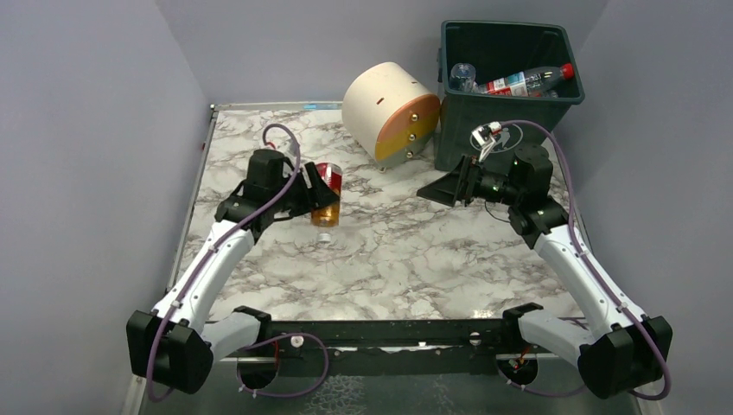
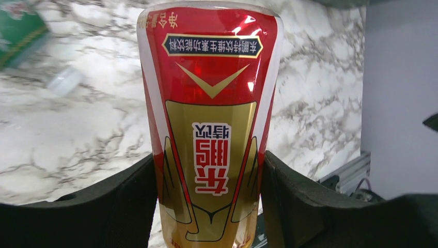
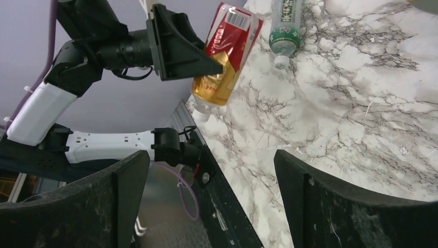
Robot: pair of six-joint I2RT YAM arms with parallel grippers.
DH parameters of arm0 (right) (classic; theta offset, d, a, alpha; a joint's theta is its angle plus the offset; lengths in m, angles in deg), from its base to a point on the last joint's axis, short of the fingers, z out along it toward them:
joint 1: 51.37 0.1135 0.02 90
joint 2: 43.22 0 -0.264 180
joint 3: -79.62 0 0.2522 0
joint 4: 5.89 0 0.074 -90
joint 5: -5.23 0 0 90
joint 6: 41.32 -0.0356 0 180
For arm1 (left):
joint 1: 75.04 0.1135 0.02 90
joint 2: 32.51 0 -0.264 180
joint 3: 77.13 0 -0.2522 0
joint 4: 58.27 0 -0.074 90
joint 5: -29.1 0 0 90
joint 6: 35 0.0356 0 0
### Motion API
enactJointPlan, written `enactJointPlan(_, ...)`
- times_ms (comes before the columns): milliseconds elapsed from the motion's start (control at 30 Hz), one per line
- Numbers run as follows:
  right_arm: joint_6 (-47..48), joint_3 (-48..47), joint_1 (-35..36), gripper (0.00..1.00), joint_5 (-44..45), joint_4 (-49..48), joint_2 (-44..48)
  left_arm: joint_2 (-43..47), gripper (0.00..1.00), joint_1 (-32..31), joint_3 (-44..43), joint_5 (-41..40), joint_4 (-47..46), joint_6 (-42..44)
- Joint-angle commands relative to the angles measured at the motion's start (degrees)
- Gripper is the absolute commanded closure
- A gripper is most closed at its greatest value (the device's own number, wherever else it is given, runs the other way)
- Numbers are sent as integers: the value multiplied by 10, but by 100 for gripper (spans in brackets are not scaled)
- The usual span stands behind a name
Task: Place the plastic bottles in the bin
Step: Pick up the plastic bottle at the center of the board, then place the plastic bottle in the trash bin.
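Left gripper pinches glossy red-gold bottle, cap end cut off in wrist view. Right gripper spread, empty. Clear bottles half hidden in bin.

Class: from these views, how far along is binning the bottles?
Done: at least two bottles lie in the bin. In hand: the left gripper grips a red-and-gold bottle. Left: a green-labelled bottle lies on the table; the right gripper is open and empty.

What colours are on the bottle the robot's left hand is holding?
Red and gold, with white edges. The bottle shows best in the left wrist view.
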Motion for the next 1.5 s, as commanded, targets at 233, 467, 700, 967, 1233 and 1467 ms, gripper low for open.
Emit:
enactJointPlan(233, 30, -26, 3, 7, 18, 56, -11, -23, 45, -260, 27, -105, -101, 14)
enactJointPlan(467, 52, -43, 3, 7, 25, 105, -57, -44, 44, -344, 19, -155, -136, 22)
enactJointPlan(700, 64, -36, 3, 6, 18, 119, -99, -68, 44, -391, -10, -188, -148, 45)
enactJointPlan(967, 54, -24, 4, 6, -2, 101, -117, -89, 44, -435, -22, -228, -161, 73)
enactJointPlan(1233, 58, -17, 17, 6, -5, 111, -117, -113, 44, -466, -37, -283, -164, 96)
enactJointPlan(1467, 74, 0, 22, 5, -6, 134, -108, -114, 44, -493, -44, -347, -159, 112)
